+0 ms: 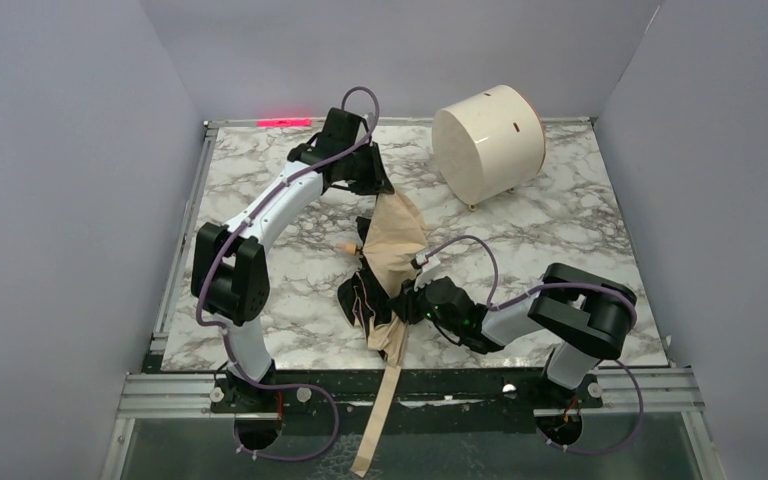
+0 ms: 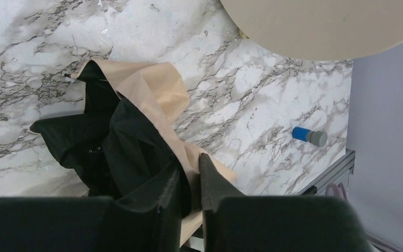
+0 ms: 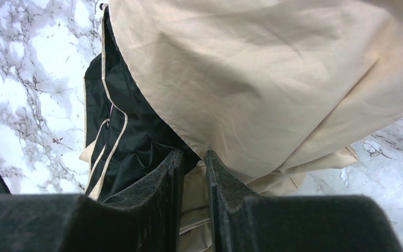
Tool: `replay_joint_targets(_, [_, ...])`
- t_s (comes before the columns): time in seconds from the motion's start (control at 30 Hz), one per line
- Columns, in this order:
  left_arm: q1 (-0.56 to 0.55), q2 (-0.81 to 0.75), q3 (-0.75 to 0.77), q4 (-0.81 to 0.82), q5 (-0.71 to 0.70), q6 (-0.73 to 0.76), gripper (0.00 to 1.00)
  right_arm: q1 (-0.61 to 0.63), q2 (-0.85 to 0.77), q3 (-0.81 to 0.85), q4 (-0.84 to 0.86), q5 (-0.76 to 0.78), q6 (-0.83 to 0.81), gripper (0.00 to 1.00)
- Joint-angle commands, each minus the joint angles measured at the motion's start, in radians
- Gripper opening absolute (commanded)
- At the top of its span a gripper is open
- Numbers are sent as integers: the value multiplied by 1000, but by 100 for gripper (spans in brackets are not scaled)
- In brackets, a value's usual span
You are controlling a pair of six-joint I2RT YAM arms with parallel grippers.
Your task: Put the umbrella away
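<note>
Left arm (image 1: 278,203) arches from its base to far-centre. Left gripper (image 2: 194,177) narrow, pinching umbrella (image 1: 397,240) fabric. Umbrella lies crumpled mid table (image 1: 560,235), strap (image 1: 385,400) over near edge. Right arm (image 1: 572,310) folded low, reaching left. Right gripper (image 3: 193,170) narrow, clamped on the cloth's near end.

Beige fabric umbrella (image 1: 392,262), collapsed and crumpled, black underside showing along its 9 o'clock flank. Stretched from the middle of the marble counter (image 1: 560,230) toward 6 o'clock, far end drawn to a point at 12 o'clock, near end bunched in dark folds. Small peach handle knob (image 1: 344,246) poking out at 9 o'clock. Long tan strap (image 1: 385,400) trailing from the near end, past the counter's 6 o'clock edge
</note>
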Motion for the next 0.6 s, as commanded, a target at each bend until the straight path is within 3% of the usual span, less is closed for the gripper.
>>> replay_joint_targets(0.0, [2,-42,35,25,74,51,10,10,70,-33,-216,17,-5,28])
replay_joint_targets(0.07, [1,-66,31,45,103,76,0,10,76,-28,-219,16,-3,28])
replay_joint_targets(0.3, [-6,-230,-65,184,185,118,0,12,85,-13,-214,11,5,28])
replay_joint_targets(0.57, [-102,-531,-456,418,183,28,0,12,89,13,-214,25,13,27])
